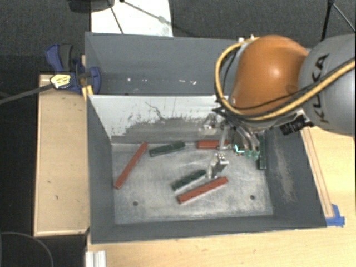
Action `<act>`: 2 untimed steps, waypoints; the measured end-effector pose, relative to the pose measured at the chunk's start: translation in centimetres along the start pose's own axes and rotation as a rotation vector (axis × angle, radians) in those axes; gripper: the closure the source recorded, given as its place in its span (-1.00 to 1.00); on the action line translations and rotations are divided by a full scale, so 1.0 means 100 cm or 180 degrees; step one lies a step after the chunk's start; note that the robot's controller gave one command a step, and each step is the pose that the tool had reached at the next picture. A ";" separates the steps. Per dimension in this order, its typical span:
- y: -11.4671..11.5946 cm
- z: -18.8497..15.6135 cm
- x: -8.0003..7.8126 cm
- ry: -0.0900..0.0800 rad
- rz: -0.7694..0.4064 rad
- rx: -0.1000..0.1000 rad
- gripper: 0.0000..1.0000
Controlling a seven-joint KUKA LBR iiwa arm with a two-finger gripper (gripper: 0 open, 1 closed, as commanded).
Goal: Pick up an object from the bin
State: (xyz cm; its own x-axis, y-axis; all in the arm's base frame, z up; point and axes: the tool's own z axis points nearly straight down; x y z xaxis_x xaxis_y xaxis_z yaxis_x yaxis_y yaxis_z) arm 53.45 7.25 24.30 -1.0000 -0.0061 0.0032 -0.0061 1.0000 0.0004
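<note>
1. At the left of the bin (100, 166), a long red-brown stick (130, 164) lies slanted along the foot of the left wall. It is well apart from the gripper and looks unlikely to be disturbed.
2. Nearer the back wall lies a dark green bar (167, 148), also apart from the arm. A sideways sweep along the floor could knock it.
3. In the middle, a green stick (189, 179) and a red stick (202, 189) lie almost parallel, very close together, perhaps touching. These are the likeliest things to be picked. Their closeness is the main hazard, since a closing grip could catch both or push one against the other.
4. The gripper (218, 168) is low over the right ends of that pair. I cannot tell how far open it is, and nothing shows in its hold. A grip at the very end of a stick would probably let it pivot and slip out on lifting.
5. A short red piece (207, 144) lies by the back wall, just beside the wrist hardware, which could nudge it.
6. On the right, the orange cover (267, 71) and its cables (222, 93) hang close to the back wall, and I judge they could rub against it.
</note>
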 end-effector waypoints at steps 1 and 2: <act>0.000 -0.003 -0.001 -0.0021 0.0006 -0.0002 -1.00; -0.001 0.039 0.013 -0.0043 -0.0080 -0.0003 -1.00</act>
State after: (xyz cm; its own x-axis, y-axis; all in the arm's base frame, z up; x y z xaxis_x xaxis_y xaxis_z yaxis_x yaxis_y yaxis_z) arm 52.16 7.15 20.38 -0.9995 -0.0313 -0.0103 -0.0313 0.9995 0.0011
